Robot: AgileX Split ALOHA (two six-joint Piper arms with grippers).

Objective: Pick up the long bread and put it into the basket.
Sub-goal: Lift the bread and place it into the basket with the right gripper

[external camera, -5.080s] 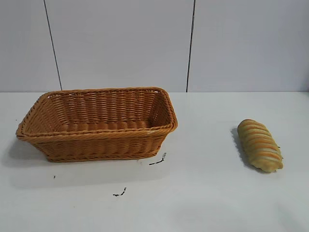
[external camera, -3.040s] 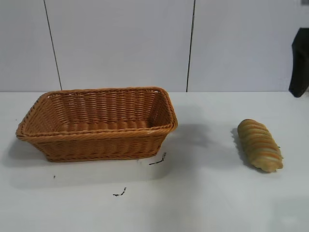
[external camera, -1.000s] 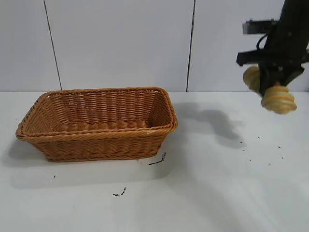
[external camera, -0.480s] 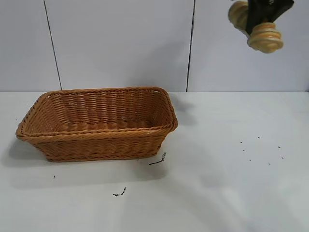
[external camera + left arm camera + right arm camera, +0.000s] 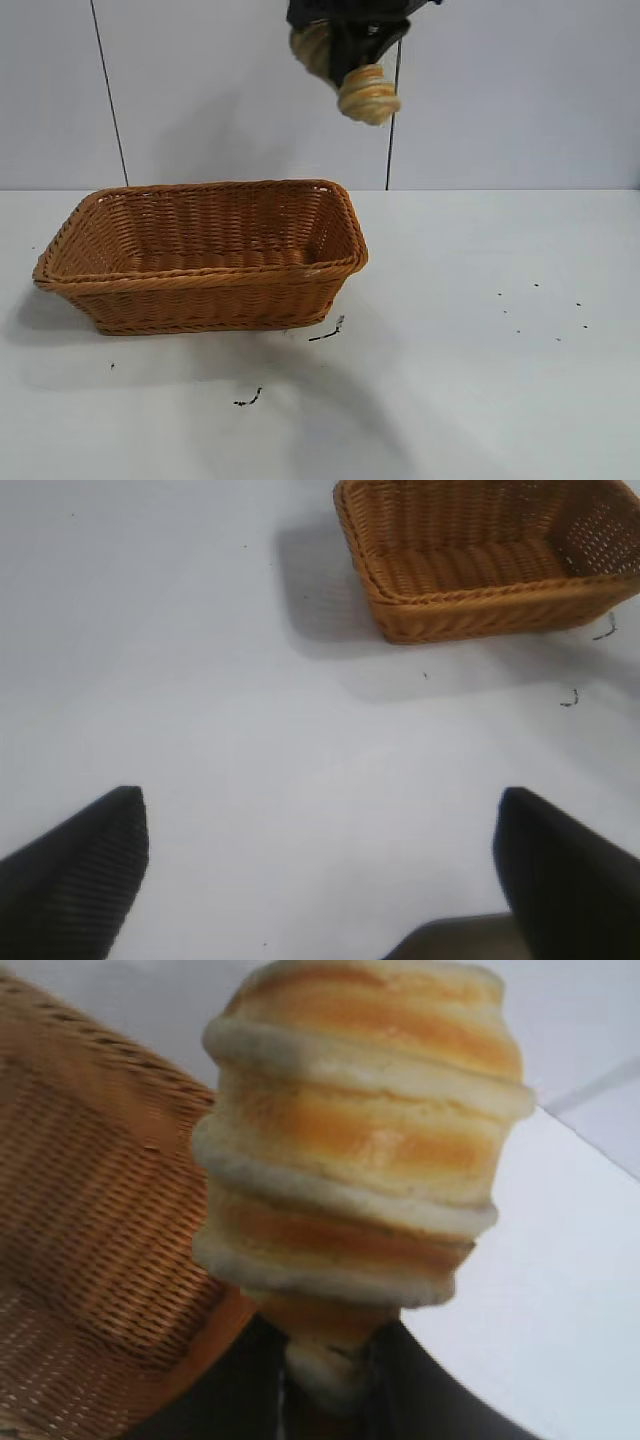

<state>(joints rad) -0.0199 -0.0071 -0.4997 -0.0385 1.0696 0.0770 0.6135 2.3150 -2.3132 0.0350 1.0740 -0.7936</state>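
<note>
While carried high at the top centre of the exterior frame, above the right end of the basket (image 5: pixel 205 255), the long bread (image 5: pixel 367 93) sits pinched at its narrowed middle by the right gripper (image 5: pixel 350 45), jaws closed tight on the loaf. Risks slipping out early, given both ends bulging free past the squeezed waist. Could land on the braided rim or the white table (image 5: pixel 480 350) if let go this near the basket's right edge. Needs more travel toward frame left first. Left gripper (image 5: pixel 320 880) parked low, fingers spread wide, holding nothing.
</note>
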